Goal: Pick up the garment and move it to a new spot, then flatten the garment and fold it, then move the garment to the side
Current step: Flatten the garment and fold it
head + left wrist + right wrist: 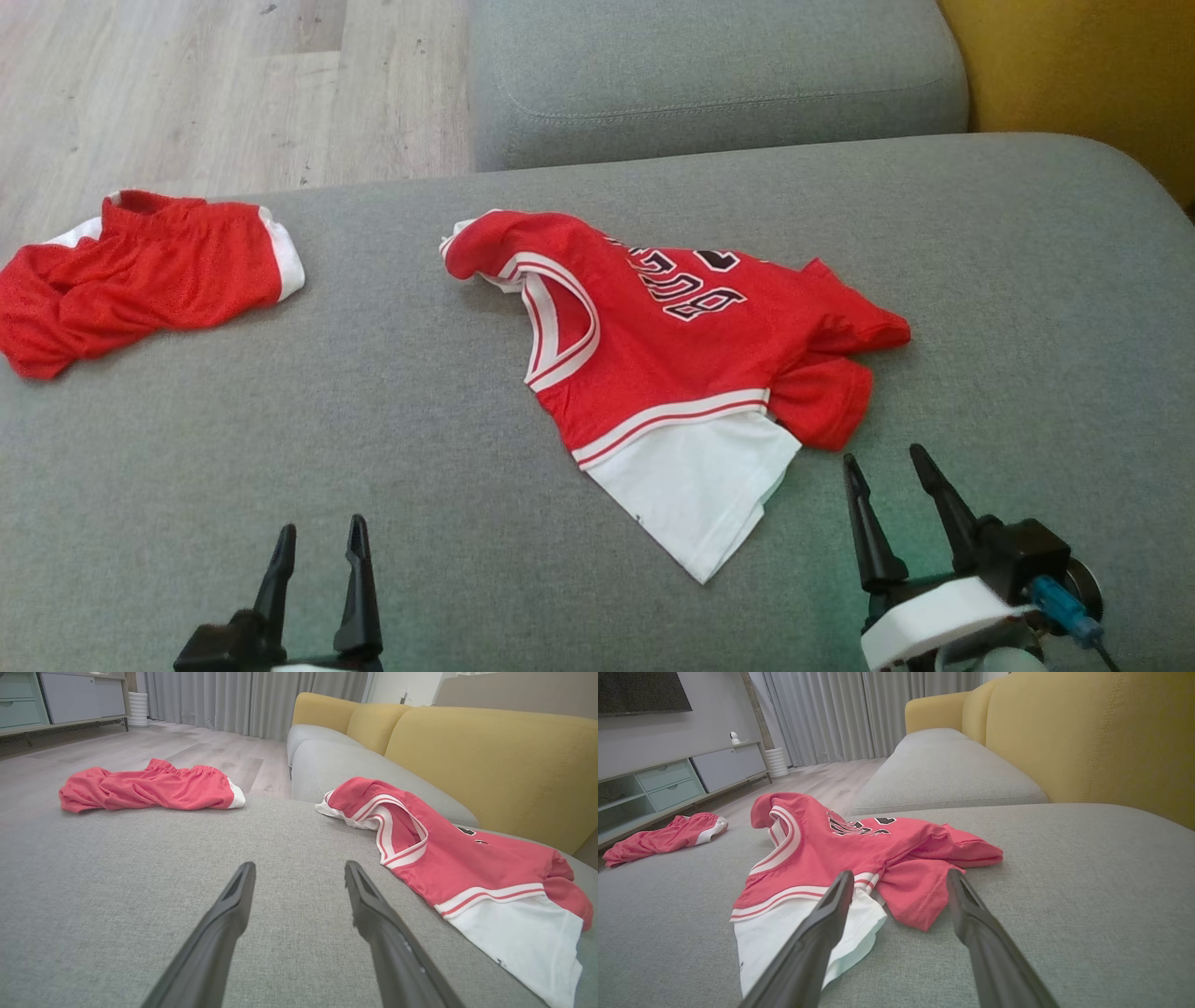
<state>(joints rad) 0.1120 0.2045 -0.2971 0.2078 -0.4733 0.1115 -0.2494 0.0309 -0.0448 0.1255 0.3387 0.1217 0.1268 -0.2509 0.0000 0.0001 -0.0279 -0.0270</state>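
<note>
**Head view.** You have two red garments on the grey seat (pixel 373 439): one jersey (pixel 691 355) crumpled near the middle, and one pair of shorts (pixel 140 280) well apart from it at the left edge. You also have two grippers at the bottom. The left gripper (pixel 322 527) sits at the lower left, fingers pointing up the view and spread wide with nothing between them. The jersey lies ahead of it and off to its right, clear of the tips. The right gripper (pixel 884 455) sits at the lower right, fingers leaning slightly left, equally spread and empty. Its tips stand just beside the jersey's near red fold and white hem.

**Left wrist view.** Your left gripper (pixel 300 865) hangs low over the seat, with bare grey fabric between its two fingers. The jersey (pixel 467 868) lies just to the right of them and the shorts (pixel 149 788) far off at the upper left. A yellow backrest (pixel 490 765) rises behind the jersey.

**Right wrist view.** Your right gripper (pixel 901 874) points straight at the jersey (pixel 840 854). A red fold lies between the fingertips and the left finger crosses the white hem. It does not touch the cloth. The one pair of shorts (pixel 663 837) lies far to the left.
</note>
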